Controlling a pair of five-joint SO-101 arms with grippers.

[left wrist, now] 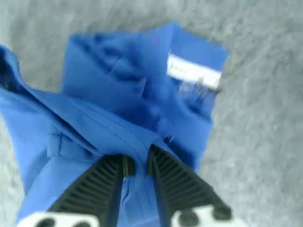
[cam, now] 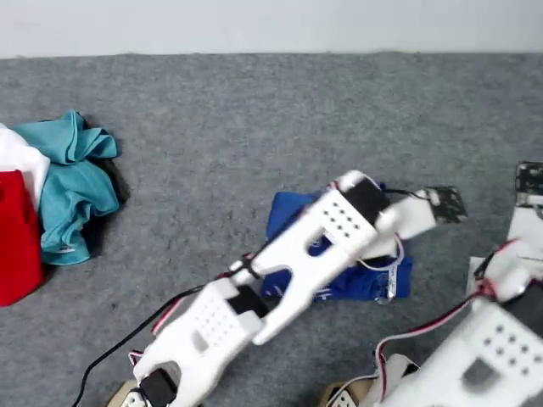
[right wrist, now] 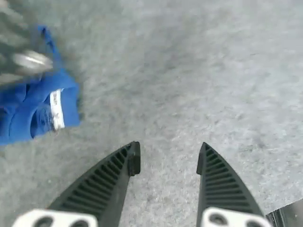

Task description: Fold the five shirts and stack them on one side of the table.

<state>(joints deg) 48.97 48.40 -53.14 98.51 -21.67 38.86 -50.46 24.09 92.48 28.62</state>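
**Left arm has the blue shirt by a fold**

The left gripper (left wrist: 139, 158) is down on the blue shirt (cam: 293, 216), its two black fingers pressed nearly together with a ridge of blue cloth pinched between them. The shirt lies bunched a little right of the middle of the grey table (cam: 254, 127), its white label (left wrist: 194, 73) facing up, with the left arm stretched right across it. The right gripper (right wrist: 168, 158) hangs over bare grey surface just beside the shirt, fingers partly open and holding nothing. Over at the far left edge sits a heap: a crumpled teal shirt (cam: 72, 182), a red shirt (cam: 17, 242) and a white shirt (cam: 17, 157) touching one another.
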